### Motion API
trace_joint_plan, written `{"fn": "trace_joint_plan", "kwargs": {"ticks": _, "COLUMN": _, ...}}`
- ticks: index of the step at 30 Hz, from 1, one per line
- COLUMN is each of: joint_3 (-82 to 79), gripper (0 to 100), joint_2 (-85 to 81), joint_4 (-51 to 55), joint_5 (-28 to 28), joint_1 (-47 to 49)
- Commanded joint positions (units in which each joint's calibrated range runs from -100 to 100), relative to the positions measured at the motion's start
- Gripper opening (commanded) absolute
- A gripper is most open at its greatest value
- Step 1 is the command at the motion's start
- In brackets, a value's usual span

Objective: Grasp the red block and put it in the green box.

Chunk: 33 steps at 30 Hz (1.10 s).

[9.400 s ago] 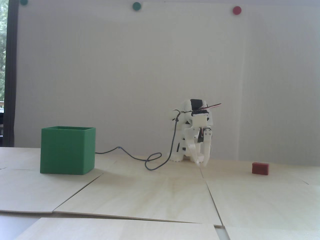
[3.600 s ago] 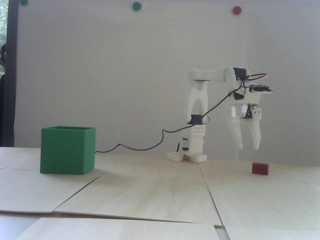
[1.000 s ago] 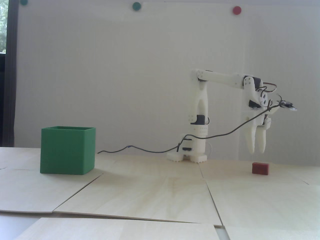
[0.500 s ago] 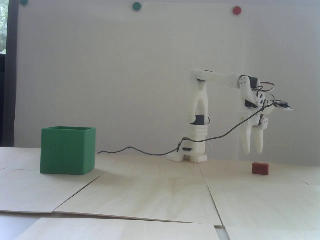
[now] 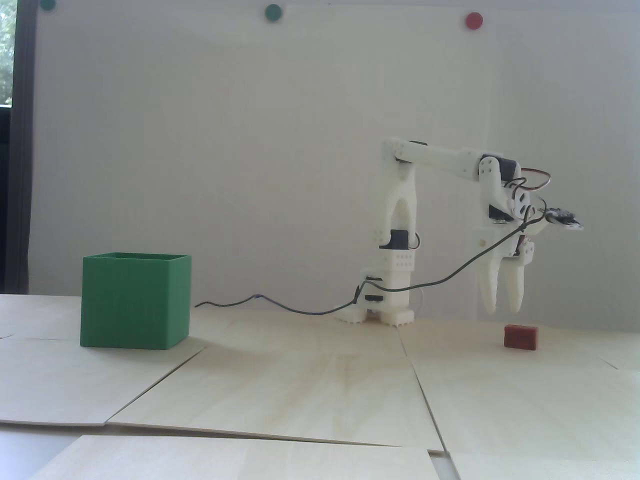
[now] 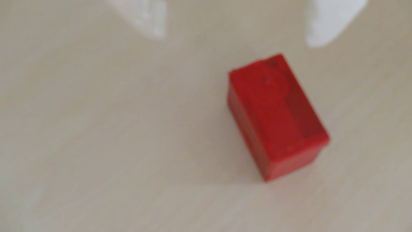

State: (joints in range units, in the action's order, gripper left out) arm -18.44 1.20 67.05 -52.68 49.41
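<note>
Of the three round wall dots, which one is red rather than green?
The rightmost wall dot in the fixed view is red; the middle wall dot and the cropped top-left wall dot are green.

I am looking for writing in both views and I am finding nothing that can be read: no text, label, brand, number or sign is showing on any thing here.

Office or lab – whiteboard (image 5: 250,150), magnet dots (image 5: 273,12)
</note>
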Motion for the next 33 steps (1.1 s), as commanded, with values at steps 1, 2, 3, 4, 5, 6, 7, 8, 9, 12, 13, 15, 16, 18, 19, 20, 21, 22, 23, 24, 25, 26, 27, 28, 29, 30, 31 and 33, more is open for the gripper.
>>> {"fn": "trace_joint_plan", "kwargs": {"ticks": 1, "joint_3": 1.1, "gripper": 22, "joint_2": -0.5, "joint_4": 0.0, "joint_5": 0.0, "joint_1": 3.9}}
{"fn": "trace_joint_plan", "kwargs": {"ticks": 2, "joint_3": 1.1, "gripper": 22, "joint_2": -0.5, "joint_4": 0.0, "joint_5": 0.1, "joint_1": 4.4}}
{"fn": "trace_joint_plan", "kwargs": {"ticks": 3, "joint_3": 1.1, "gripper": 22, "joint_2": -0.3, "joint_4": 0.0, "joint_5": 0.1, "joint_1": 4.9}}
{"fn": "trace_joint_plan", "kwargs": {"ticks": 4, "joint_3": 1.1, "gripper": 22, "joint_2": -0.2, "joint_4": 0.0, "joint_5": 0.1, "joint_1": 5.1}}
{"fn": "trace_joint_plan", "kwargs": {"ticks": 5, "joint_3": 1.1, "gripper": 22, "joint_2": -0.2, "joint_4": 0.0, "joint_5": 0.1, "joint_1": 5.1}}
{"fn": "trace_joint_plan", "kwargs": {"ticks": 6, "joint_3": 1.1, "gripper": 22, "joint_2": -0.1, "joint_4": 0.0, "joint_5": 0.1, "joint_1": 4.9}}
{"fn": "trace_joint_plan", "kwargs": {"ticks": 7, "joint_3": 1.1, "gripper": 22, "joint_2": -0.1, "joint_4": 0.0, "joint_5": 0.1, "joint_1": 4.8}}
{"fn": "trace_joint_plan", "kwargs": {"ticks": 8, "joint_3": 1.2, "gripper": 22, "joint_2": -0.1, "joint_4": 0.0, "joint_5": 0.1, "joint_1": 4.6}}
{"fn": "trace_joint_plan", "kwargs": {"ticks": 9, "joint_3": 1.8, "gripper": 22, "joint_2": -0.1, "joint_4": 0.0, "joint_5": 0.1, "joint_1": 4.5}}
{"fn": "trace_joint_plan", "kwargs": {"ticks": 12, "joint_3": 5.9, "gripper": 22, "joint_2": 1.7, "joint_4": 0.7, "joint_5": 0.1, "joint_1": 4.4}}
{"fn": "trace_joint_plan", "kwargs": {"ticks": 13, "joint_3": 7.2, "gripper": 22, "joint_2": 2.5, "joint_4": 0.9, "joint_5": 0.1, "joint_1": 4.4}}
{"fn": "trace_joint_plan", "kwargs": {"ticks": 15, "joint_3": 8.9, "gripper": 22, "joint_2": 4.0, "joint_4": 1.7, "joint_5": 0.1, "joint_1": 4.4}}
{"fn": "trace_joint_plan", "kwargs": {"ticks": 16, "joint_3": 9.7, "gripper": 22, "joint_2": 4.6, "joint_4": 2.3, "joint_5": 0.1, "joint_1": 4.4}}
{"fn": "trace_joint_plan", "kwargs": {"ticks": 18, "joint_3": 11.2, "gripper": 22, "joint_2": 5.7, "joint_4": 3.4, "joint_5": 0.1, "joint_1": 4.4}}
{"fn": "trace_joint_plan", "kwargs": {"ticks": 19, "joint_3": 11.8, "gripper": 22, "joint_2": 6.2, "joint_4": 3.5, "joint_5": 0.1, "joint_1": 4.4}}
{"fn": "trace_joint_plan", "kwargs": {"ticks": 20, "joint_3": 12.1, "gripper": 22, "joint_2": 6.5, "joint_4": 3.5, "joint_5": 0.1, "joint_1": 4.4}}
{"fn": "trace_joint_plan", "kwargs": {"ticks": 21, "joint_3": 12.7, "gripper": 22, "joint_2": 6.8, "joint_4": 3.5, "joint_5": 0.1, "joint_1": 4.4}}
{"fn": "trace_joint_plan", "kwargs": {"ticks": 22, "joint_3": 13.0, "gripper": 22, "joint_2": 7.0, "joint_4": 3.5, "joint_5": 0.1, "joint_1": 4.4}}
{"fn": "trace_joint_plan", "kwargs": {"ticks": 23, "joint_3": 13.3, "gripper": 22, "joint_2": 7.1, "joint_4": 3.5, "joint_5": 0.1, "joint_1": 4.4}}
{"fn": "trace_joint_plan", "kwargs": {"ticks": 24, "joint_3": 13.5, "gripper": 22, "joint_2": 7.3, "joint_4": 3.5, "joint_5": 0.1, "joint_1": 4.4}}
{"fn": "trace_joint_plan", "kwargs": {"ticks": 25, "joint_3": 13.5, "gripper": 22, "joint_2": 7.4, "joint_4": 3.5, "joint_5": 0.1, "joint_1": 4.4}}
{"fn": "trace_joint_plan", "kwargs": {"ticks": 26, "joint_3": 13.5, "gripper": 22, "joint_2": 7.5, "joint_4": 3.3, "joint_5": 0.1, "joint_1": 4.6}}
{"fn": "trace_joint_plan", "kwargs": {"ticks": 27, "joint_3": 13.5, "gripper": 22, "joint_2": 7.6, "joint_4": 3.3, "joint_5": 0.1, "joint_1": 5.0}}
{"fn": "trace_joint_plan", "kwargs": {"ticks": 28, "joint_3": 13.5, "gripper": 22, "joint_2": 7.6, "joint_4": 3.3, "joint_5": 0.1, "joint_1": 5.1}}
{"fn": "trace_joint_plan", "kwargs": {"ticks": 29, "joint_3": 13.5, "gripper": 22, "joint_2": 7.6, "joint_4": 3.3, "joint_5": 0.1, "joint_1": 5.2}}
{"fn": "trace_joint_plan", "kwargs": {"ticks": 30, "joint_3": 13.5, "gripper": 22, "joint_2": 7.6, "joint_4": 3.3, "joint_5": 0.1, "joint_1": 5.2}}
{"fn": "trace_joint_plan", "kwargs": {"ticks": 31, "joint_3": 13.5, "gripper": 22, "joint_2": 7.6, "joint_4": 3.2, "joint_5": 0.1, "joint_1": 5.2}}
{"fn": "trace_joint_plan", "kwargs": {"ticks": 33, "joint_3": 13.5, "gripper": 22, "joint_2": 7.6, "joint_4": 3.2, "joint_5": 0.1, "joint_1": 5.2}}
